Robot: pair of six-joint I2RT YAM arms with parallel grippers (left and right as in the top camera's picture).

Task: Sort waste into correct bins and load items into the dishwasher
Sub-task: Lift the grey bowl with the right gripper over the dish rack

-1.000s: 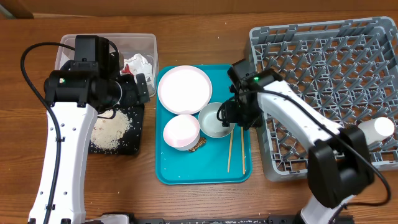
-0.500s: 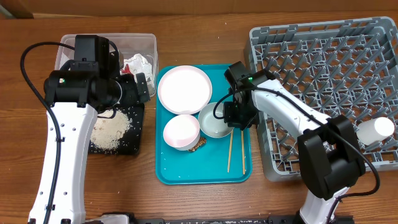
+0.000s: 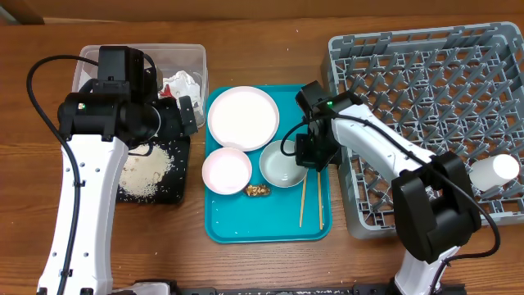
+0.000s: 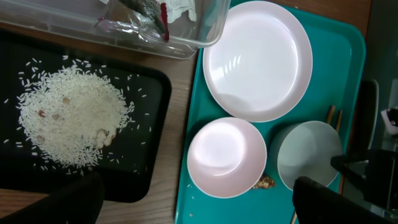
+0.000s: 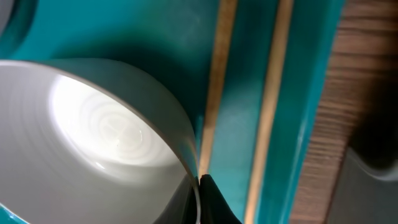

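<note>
- Teal serving tray (image 3: 266, 231), table centre. It holds:
  - round white plate (image 3: 243, 117) at 12 o'clock
  - white bowl (image 3: 227, 170) at 9 o'clock
  - pale bluish bowl (image 3: 281, 166) just right of centre
  - brown food scrap (image 3: 258, 191) at 5 o'clock from the white bowl
  - wooden chopsticks (image 3: 311, 201) at 4 o'clock, lying lengthwise
- Right gripper (image 3: 309, 154): at the pale bluish bowl's 3 o'clock rim, apparently pinching it; the close view is cramped.
- Left gripper (image 4: 196, 193): jaws spread wide, holding nothing, above the black tray's edge.
- Black tray (image 3: 182, 184): bears a rice heap (image 4: 68, 121).
- Clear tub (image 3: 184, 56): holds white tissue (image 3: 182, 84) and a red wrapper (image 4: 164, 12).
- Grey dish rack (image 3: 426, 90), at 3 o'clock: white cup (image 3: 494, 172) at its 4 o'clock edge.
</note>
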